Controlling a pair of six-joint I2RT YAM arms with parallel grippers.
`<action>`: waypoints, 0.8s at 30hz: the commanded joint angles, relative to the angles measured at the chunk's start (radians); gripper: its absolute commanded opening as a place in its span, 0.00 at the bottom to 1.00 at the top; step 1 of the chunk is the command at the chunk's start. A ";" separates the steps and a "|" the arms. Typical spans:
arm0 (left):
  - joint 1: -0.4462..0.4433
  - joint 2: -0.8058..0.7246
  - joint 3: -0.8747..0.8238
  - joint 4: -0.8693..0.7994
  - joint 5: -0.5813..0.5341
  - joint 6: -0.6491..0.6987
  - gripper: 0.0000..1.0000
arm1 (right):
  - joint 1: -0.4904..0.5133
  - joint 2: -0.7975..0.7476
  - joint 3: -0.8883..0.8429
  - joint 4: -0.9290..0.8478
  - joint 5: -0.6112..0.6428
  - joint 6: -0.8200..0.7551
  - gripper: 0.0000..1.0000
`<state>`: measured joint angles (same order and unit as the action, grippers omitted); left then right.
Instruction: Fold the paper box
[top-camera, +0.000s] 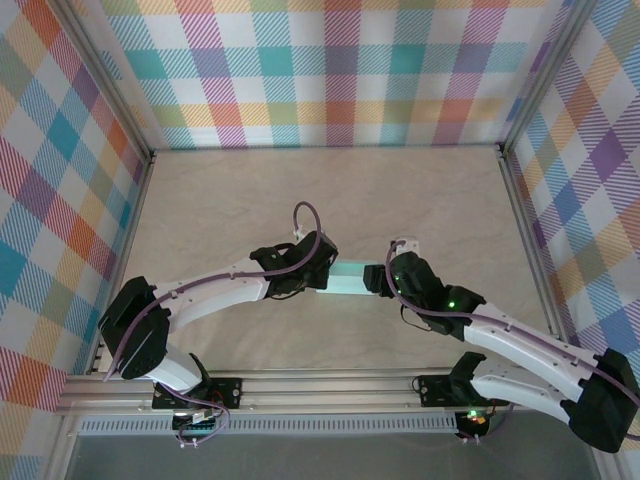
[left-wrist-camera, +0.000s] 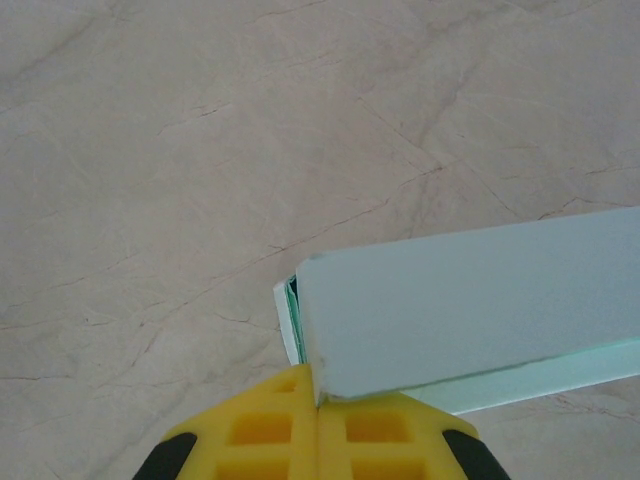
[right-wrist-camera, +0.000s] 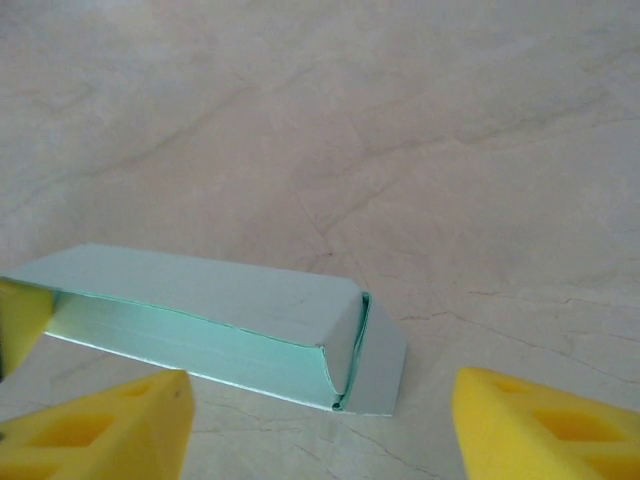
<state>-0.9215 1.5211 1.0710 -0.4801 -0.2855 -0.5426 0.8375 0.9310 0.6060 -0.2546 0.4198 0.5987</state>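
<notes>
The paper box (top-camera: 346, 277) is a pale mint-blue, long flat closed box held up above the table between my two grippers. In the left wrist view, my left gripper (left-wrist-camera: 320, 396) is shut, its yellow fingertips pressed together with the corner of the paper box (left-wrist-camera: 470, 310) right at their seam. Some card is pinched there. My right gripper (right-wrist-camera: 322, 398) is open, its fingers (right-wrist-camera: 540, 425) standing wide on either side of the box's end (right-wrist-camera: 378, 350), where a folded flap sits tucked in. In the top view, the left gripper (top-camera: 322, 272) and right gripper (top-camera: 378, 280) flank the box.
The beige marbled tabletop (top-camera: 230, 200) is bounded by checked walls (top-camera: 330, 70) at the back and both sides, with metal rails along their feet. The arms' bases stand on the rail at the near edge (top-camera: 320, 385).
</notes>
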 joint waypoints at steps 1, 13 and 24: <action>-0.010 0.034 -0.016 -0.082 0.006 -0.012 0.00 | -0.022 0.008 0.041 -0.014 0.006 0.036 0.76; -0.014 0.018 -0.014 -0.072 0.028 0.010 0.03 | -0.120 0.285 0.154 -0.012 -0.222 0.214 0.72; -0.016 -0.024 -0.032 -0.065 0.080 0.026 0.23 | -0.121 0.308 0.116 0.003 -0.214 0.260 0.61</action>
<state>-0.9226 1.5154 1.0679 -0.4942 -0.2718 -0.5293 0.7162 1.2232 0.7353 -0.2398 0.2188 0.8345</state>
